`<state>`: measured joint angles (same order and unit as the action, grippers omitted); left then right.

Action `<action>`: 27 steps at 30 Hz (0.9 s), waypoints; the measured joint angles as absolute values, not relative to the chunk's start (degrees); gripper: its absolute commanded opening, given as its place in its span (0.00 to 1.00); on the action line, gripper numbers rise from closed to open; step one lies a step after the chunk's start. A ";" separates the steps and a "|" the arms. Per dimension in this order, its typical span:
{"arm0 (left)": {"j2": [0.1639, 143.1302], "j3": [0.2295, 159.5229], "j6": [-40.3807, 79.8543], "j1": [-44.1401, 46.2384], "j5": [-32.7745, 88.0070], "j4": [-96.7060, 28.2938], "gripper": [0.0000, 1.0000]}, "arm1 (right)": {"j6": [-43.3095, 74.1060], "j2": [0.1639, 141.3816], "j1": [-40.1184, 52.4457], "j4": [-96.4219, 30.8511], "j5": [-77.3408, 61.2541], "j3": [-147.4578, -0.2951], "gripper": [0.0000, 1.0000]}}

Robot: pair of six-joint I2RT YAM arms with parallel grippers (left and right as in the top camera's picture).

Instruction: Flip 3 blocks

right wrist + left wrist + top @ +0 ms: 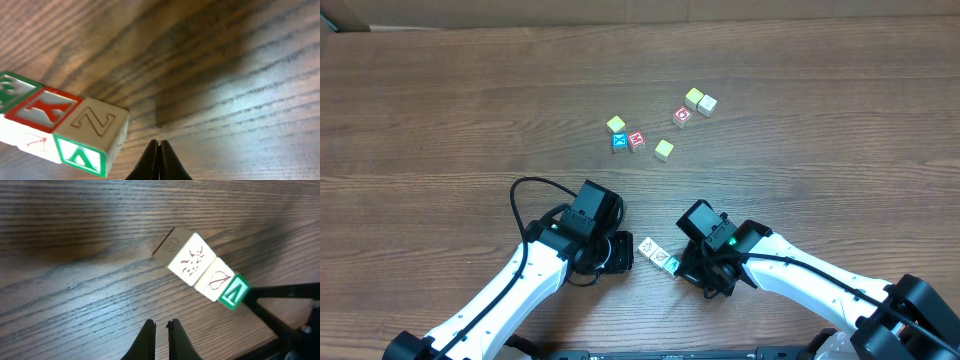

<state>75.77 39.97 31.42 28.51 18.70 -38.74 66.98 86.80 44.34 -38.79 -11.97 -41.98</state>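
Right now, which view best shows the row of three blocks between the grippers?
Left wrist: the row of blocks lies wholly in frame, top faces clear. Right wrist crops it; overhead shows it tiny.

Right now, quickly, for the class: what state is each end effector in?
Left end effector: closed, holding nothing.
Right end effector: closed, holding nothing.

blocks (660,257) in a row, prob. touching; other cubes (663,149) well behind.

There are three blocks (658,255), three yellowish cubes (664,149), one white cube, two red cubes (682,116), one blue cube (619,142).
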 measured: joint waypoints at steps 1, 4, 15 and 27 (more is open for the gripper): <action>75.77 39.97 31.42 28.45 18.48 -38.89 0.04 | 66.30 86.80 44.34 -37.98 -11.25 -41.98 0.04; 75.77 39.97 31.42 27.90 18.11 -39.03 0.04 | 64.20 86.80 44.34 -35.20 -10.04 -41.98 0.04; 75.77 39.97 31.42 26.15 17.52 -39.00 0.04 | 57.78 86.80 44.34 -32.36 -9.47 -41.98 0.04; 76.42 39.92 30.22 26.13 13.15 -36.16 0.04 | 58.50 86.80 44.34 -34.79 -12.14 -41.98 0.04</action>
<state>76.42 39.92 30.22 26.13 13.15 -36.16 58.50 86.80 44.34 -34.79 -12.14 -41.98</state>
